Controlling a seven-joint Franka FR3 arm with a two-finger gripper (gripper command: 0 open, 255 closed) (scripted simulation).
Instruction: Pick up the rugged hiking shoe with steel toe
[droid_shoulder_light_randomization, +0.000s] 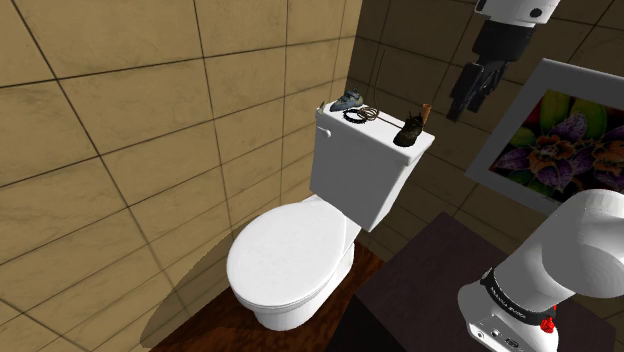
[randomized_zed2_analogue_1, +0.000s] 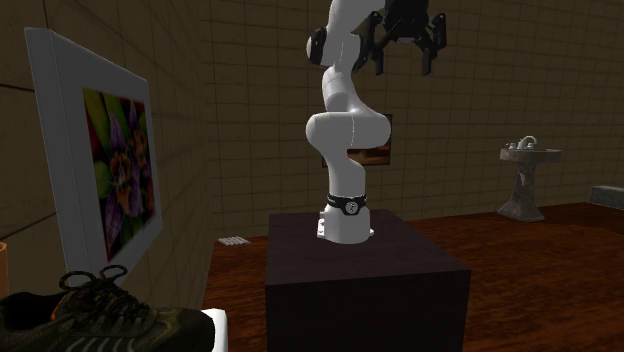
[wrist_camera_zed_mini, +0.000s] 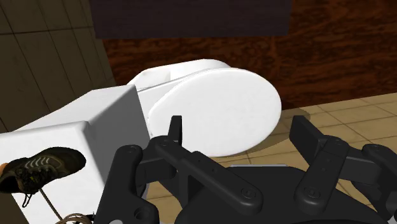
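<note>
A: Where's the hiking shoe?
B: On the toilet tank, eight o'clock from the end effector in the shoulder view. Fingers spread, empty.
A: Handling?
B: Likely stiff, heavyish. Pinch the laced midfoot.

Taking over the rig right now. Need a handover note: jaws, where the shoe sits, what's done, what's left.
Gripper: jaws open, empty, high above the toilet tank, off toward the shoulder view's right.
Hiking shoe: dark, laced, sitting on the tank lid at the end nearest the framed flower picture. Not held.
Also on the lid: a coiled dark cord mid-lid and a grey-blue item at the far end, both apart from the shoe.
Done: no grasp yet.
Left: bring the gripper down over the shoe, close on it, lift.
</note>
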